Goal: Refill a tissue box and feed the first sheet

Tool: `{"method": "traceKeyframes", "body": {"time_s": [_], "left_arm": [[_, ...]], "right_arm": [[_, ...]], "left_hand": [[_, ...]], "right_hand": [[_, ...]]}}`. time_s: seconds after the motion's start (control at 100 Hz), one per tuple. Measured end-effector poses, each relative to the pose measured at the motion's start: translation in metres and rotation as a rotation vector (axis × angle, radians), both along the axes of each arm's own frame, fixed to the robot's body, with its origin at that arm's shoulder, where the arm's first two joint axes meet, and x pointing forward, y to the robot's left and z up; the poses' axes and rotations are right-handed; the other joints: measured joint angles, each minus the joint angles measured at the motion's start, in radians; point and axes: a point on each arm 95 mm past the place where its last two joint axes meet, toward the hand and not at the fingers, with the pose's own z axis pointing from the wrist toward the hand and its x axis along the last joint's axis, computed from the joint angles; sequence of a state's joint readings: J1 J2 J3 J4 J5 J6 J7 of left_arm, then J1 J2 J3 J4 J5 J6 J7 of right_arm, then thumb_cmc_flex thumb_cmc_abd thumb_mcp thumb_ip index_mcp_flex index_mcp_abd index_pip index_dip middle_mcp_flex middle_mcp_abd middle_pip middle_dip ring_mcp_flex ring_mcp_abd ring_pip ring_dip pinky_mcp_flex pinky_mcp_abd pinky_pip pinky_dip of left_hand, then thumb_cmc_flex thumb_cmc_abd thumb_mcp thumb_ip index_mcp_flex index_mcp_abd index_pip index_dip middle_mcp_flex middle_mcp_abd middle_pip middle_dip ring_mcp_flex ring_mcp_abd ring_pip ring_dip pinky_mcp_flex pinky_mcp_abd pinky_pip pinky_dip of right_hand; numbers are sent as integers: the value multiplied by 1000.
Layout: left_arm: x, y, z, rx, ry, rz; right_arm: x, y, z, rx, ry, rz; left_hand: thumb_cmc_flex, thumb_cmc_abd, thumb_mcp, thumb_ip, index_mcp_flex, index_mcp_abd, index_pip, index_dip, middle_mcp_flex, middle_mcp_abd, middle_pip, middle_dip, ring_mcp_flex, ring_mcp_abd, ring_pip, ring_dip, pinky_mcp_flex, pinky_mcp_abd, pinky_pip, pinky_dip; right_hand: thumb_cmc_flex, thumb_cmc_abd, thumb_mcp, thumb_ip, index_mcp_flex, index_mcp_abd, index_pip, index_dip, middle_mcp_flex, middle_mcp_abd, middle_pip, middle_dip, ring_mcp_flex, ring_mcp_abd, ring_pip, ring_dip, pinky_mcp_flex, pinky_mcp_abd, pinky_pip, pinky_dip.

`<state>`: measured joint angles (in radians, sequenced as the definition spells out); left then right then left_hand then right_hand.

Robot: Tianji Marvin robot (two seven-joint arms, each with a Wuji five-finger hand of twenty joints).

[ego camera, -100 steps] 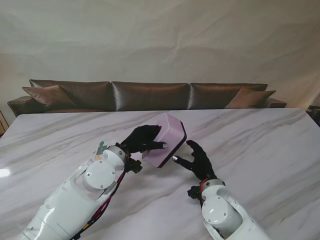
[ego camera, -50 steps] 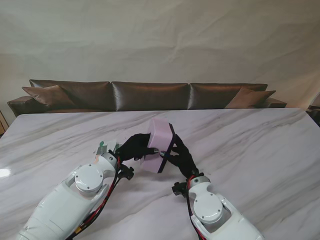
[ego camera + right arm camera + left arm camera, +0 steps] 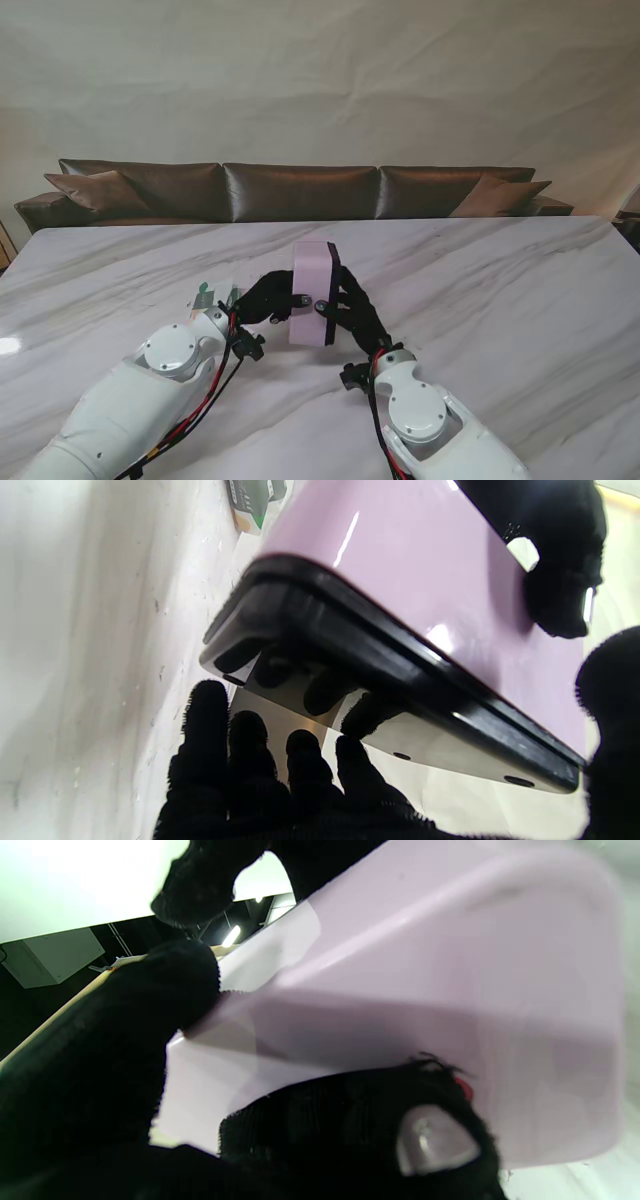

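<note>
The marble worktop (image 3: 520,290) spreads under me. Above its middle I hold the lilac tissue box (image 3: 312,292) on edge, its black base to my right, left hand (image 3: 268,298) and right hand (image 3: 356,308) clasping opposite faces.

The tissue box (image 3: 313,294) now stands more upright than a second ago, when it lay tilted over toward the right with its broad pink face showing; it has also shifted slightly to the left. The right hand (image 3: 352,304), which was apart from the box with fingers spread a second ago, has moved in and now presses its fingers against the box's dark-rimmed right side. The left hand (image 3: 268,298) has slid a little nearer to me along the left side, and both forearms have shifted to the left.
</note>
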<state>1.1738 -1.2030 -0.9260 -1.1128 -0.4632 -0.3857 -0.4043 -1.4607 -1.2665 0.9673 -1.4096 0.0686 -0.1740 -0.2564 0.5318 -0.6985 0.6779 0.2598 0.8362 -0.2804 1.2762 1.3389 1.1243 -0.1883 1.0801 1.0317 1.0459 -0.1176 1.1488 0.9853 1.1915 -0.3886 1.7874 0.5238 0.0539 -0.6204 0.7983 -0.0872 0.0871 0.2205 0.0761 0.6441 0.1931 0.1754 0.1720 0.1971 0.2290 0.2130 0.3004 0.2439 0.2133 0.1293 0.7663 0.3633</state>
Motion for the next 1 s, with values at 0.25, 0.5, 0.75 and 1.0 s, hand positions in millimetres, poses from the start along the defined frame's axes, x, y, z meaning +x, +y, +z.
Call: {"method": "traceKeyframes", "body": {"time_s": [0.25,0.5,0.75,1.0], "left_arm": [[0,-2,-1,-8,1,-31],[-2,-5,-1,-41,18,-78],[4,-11,-13,-45,41,-132],[5,-23,-18,-38,54,-155]], "right_arm": [[6,-2,0,16,21,19],[10,-4,3,63,66,70],[10,-14,-1,56,37,79],[8,-16,-1,7,30,-32]], "left_hand": [[8,0,2,39,7,-4,3,1,0,0,0,0,0,0,0,-11,0,1,11,2],[10,0,2,39,7,-4,12,1,12,-1,0,0,9,-3,1,-12,7,1,23,2],[4,0,0,51,14,-31,12,12,26,-11,0,0,18,-12,6,-22,12,1,23,2],[-1,-1,0,63,18,-42,14,13,39,-25,33,7,20,-18,14,-23,12,1,12,2]], "right_hand": [[0,0,0,0,-1,0,-13,30,0,0,-5,16,-4,38,-1,0,-5,38,-9,0],[-1,-22,-12,-2,-1,12,18,66,0,0,64,71,13,38,-1,0,-10,54,-57,-2],[3,-29,38,61,-4,105,110,66,3,-18,372,210,158,-2,80,120,8,115,-68,38],[-61,-148,33,330,56,105,457,116,144,-30,559,417,280,-2,309,355,108,128,81,160]]}}
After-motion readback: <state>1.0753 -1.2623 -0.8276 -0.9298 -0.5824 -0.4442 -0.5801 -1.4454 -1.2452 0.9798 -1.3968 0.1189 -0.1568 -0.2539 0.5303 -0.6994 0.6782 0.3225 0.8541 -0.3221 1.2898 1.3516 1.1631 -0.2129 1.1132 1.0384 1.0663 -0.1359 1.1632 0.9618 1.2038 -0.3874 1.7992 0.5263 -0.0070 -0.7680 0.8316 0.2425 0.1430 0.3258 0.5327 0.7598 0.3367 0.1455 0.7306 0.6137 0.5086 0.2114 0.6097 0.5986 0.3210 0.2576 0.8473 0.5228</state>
